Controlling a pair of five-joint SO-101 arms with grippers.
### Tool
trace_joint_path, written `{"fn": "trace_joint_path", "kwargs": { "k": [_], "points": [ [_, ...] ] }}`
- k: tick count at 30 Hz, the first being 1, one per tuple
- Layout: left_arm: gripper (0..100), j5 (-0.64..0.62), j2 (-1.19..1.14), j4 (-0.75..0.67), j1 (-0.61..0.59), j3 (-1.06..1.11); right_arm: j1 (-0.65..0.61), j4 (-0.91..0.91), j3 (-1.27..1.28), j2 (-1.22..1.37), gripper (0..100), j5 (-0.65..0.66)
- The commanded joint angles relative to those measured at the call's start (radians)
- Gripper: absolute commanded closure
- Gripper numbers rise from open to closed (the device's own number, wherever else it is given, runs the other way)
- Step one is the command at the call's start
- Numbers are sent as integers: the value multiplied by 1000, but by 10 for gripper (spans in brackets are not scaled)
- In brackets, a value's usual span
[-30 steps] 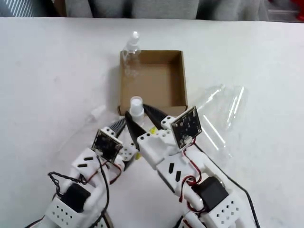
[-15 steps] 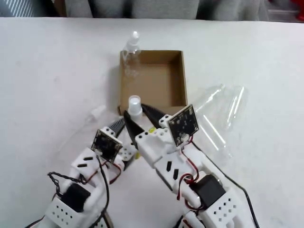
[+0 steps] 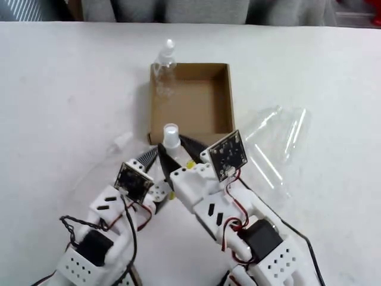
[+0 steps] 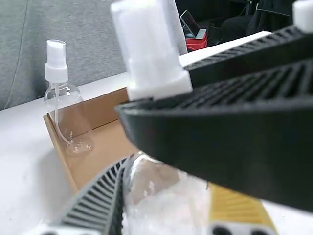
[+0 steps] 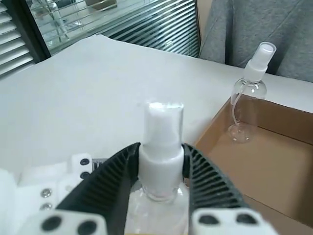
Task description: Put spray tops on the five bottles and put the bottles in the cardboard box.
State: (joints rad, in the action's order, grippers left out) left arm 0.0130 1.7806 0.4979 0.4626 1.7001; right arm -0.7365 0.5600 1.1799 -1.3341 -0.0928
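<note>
Spray top (image 5: 160,139) sits pinched in the right gripper (image 5: 161,156) — left gripper (image 4: 164,210) clasps the bottle (image 4: 171,188) beneath — both angled inward.

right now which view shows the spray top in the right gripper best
The right wrist view: the spray top stands whole on its bottle in the right gripper. The left wrist view shows it from the side, cut off at the frame edge; the high view shows it small, from above.

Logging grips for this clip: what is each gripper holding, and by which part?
Right gripper: the spray top, by its collar. Left gripper: the bottle under it, by its clear body.
</note>
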Motion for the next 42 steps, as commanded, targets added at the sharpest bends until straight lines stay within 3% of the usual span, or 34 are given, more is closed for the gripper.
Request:
{"fn": "trace_joint_path", "kwargs": {
  "k": [1, 10, 21, 23, 27, 29, 42],
  "points": [
    [980, -2, 25, -5, 7, -6, 4, 24, -14, -4, 817, -17],
    [980, -2, 25, -5, 7, -6, 7, 36, -100, -42, 779, -15],
    [980, -2, 25, -5, 8, -6, 22, 239, -420, -54, 784, -12],
    [980, -2, 25, -5, 8, -6, 65, 251, -451, -51, 814, -11],
    [980, -3, 25, -5, 12, -6, 142, 252, -454, -28, 997, -8],
    [980, -3, 25, -5, 12, -6, 162, 263, -454, 13, 954, -14],
    [980, 0, 22, 2, 12, -6, 237, 168, -462, 315, 983, -17]
  ]
}}
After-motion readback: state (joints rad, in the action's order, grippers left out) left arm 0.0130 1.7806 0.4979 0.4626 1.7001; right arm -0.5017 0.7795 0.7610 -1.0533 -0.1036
